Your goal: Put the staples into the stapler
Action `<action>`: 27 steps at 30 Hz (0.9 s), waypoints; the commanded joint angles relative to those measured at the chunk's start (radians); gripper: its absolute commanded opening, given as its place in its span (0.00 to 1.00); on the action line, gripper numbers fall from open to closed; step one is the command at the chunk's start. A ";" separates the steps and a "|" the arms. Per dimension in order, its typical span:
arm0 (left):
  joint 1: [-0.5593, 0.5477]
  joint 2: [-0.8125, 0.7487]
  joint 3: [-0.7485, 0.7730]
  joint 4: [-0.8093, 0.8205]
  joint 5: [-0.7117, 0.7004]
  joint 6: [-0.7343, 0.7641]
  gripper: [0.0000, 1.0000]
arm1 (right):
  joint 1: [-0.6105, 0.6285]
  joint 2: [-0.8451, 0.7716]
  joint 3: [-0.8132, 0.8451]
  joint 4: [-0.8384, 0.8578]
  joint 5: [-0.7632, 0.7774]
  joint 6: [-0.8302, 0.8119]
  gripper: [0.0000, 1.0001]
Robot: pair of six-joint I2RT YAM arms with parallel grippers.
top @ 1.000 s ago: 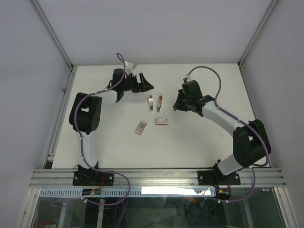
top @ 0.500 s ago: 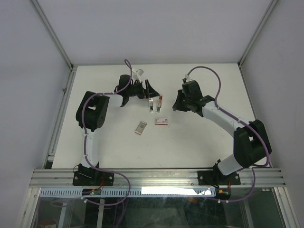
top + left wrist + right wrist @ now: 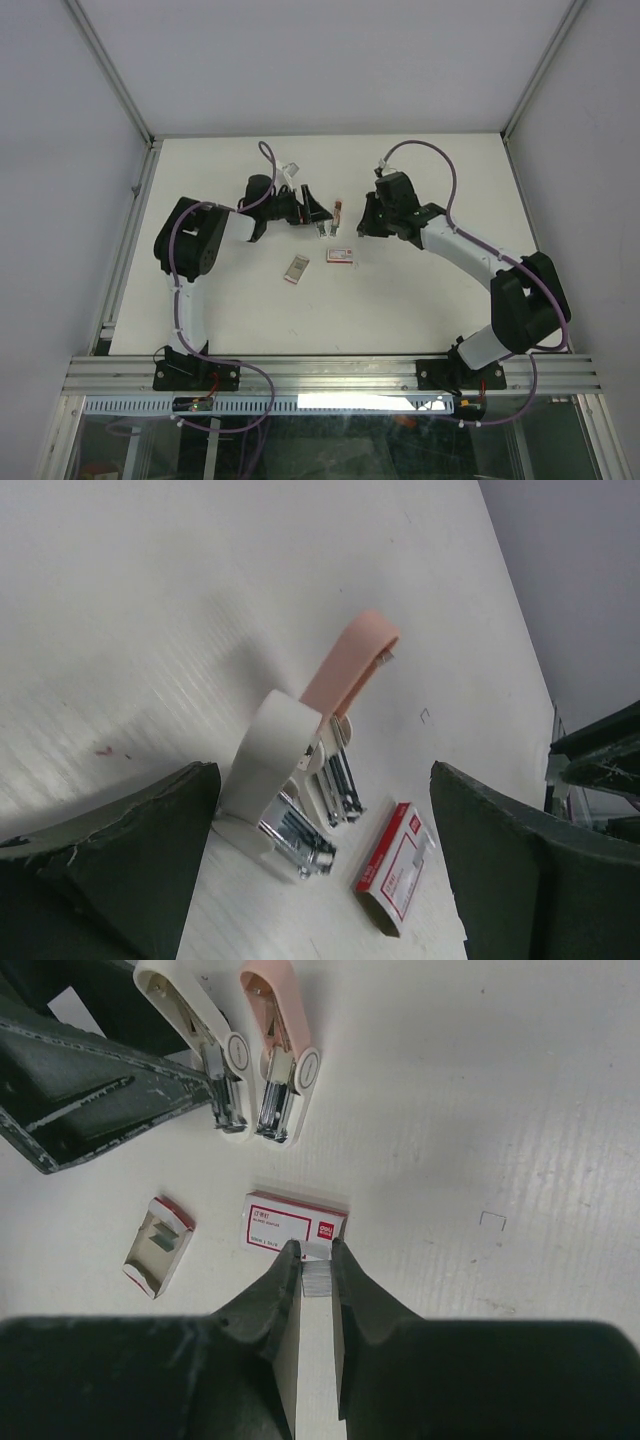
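A white stapler (image 3: 285, 790) lies with its metal magazine showing, and a pink stapler (image 3: 350, 660) lies beside it. My left gripper (image 3: 320, 880) is open, with the white stapler's near end between its fingers (image 3: 130, 860). In the top view the left gripper (image 3: 312, 210) sits over the white stapler (image 3: 321, 230). My right gripper (image 3: 318, 1260) is shut on a short silvery strip of staples (image 3: 318, 1280), held to the right of and behind the red-and-white box (image 3: 295, 1225). The flat grey tray of staples (image 3: 158, 1245) lies left of the box, and it also shows in the top view (image 3: 296, 268).
The red-and-white box (image 3: 341, 255) lies just in front of the staplers, and the pink stapler (image 3: 337, 212) lies between the two grippers. A single loose staple (image 3: 493, 1220) lies on the white table right of the box. Grey walls enclose the table on three sides.
My left gripper has swung right and towards the near side, onto the white stapler. My right gripper has shifted a little left, towards the staplers.
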 commanded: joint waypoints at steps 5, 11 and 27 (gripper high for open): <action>-0.045 -0.079 -0.124 0.212 0.060 -0.065 0.90 | 0.044 0.017 0.029 0.074 0.017 -0.046 0.13; -0.061 -0.103 -0.171 0.247 0.037 -0.075 0.89 | 0.064 0.019 0.037 0.070 0.018 -0.075 0.13; 0.017 -0.695 -0.249 -0.320 -0.450 -0.102 0.94 | 0.118 0.171 0.097 0.272 -0.108 -0.379 0.13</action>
